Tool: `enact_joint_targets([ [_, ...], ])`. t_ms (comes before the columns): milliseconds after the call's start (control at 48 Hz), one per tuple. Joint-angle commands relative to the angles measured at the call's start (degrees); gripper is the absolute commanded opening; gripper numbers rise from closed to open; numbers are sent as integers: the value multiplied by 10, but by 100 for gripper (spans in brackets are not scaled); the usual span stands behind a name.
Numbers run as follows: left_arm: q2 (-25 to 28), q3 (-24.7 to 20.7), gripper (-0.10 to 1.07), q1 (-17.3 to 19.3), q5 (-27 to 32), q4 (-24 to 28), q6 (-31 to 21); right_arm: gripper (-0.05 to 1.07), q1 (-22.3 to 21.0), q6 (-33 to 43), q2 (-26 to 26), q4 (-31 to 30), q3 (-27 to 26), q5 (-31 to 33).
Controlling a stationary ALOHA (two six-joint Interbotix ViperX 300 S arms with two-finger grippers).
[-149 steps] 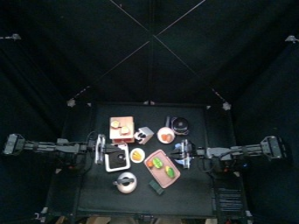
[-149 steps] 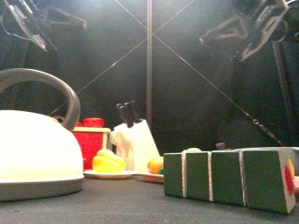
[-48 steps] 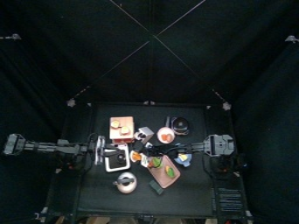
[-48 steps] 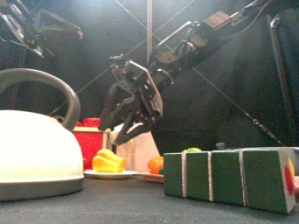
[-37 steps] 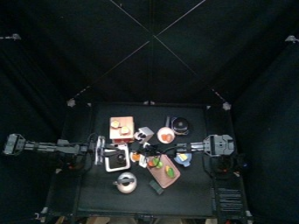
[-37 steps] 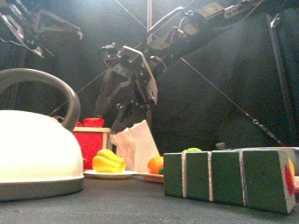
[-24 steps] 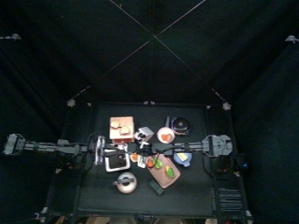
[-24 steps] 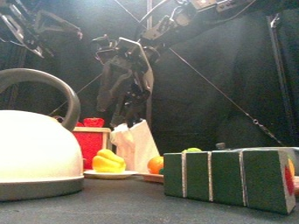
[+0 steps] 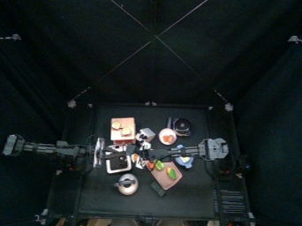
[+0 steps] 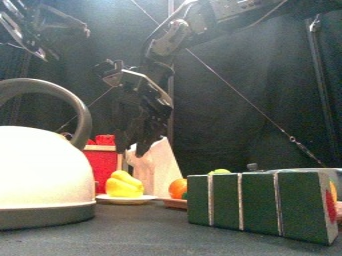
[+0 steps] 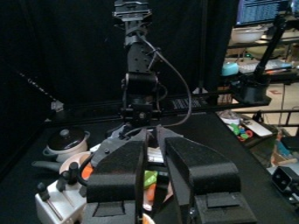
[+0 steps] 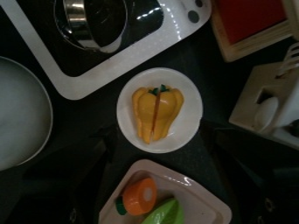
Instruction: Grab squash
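Open R pincer (image 10: pixel 134 100) above squash (image 12: pixel 156 114)

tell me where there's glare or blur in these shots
Front view: the white kettle looms large with a bright sheen, backlit haze above. Top view: table small and dim. Right wrist view: yellow squash on its white plate evenly lit and clear.

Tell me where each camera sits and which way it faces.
Top: high overhead, facing down on the table; left arm and right arm show.
Front: table edge, looking level past the kettle; right gripper shows.
Left wrist: faces across toward the right arm; left gripper shows.
Right wrist: faces down on the squash; open jaws show. Front view shares the squash.
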Motion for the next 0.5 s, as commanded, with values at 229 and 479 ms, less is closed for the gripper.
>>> enact_joint_targets([
  [229, -3, -4, 60, -1, -5, 15, 1, 102, -4, 14, -11, -24, 50, -93],
  [479, -3, -3, 60, 1, -5, 14, 1, 102, -10, 15, -3, -34, 67, -134],
])
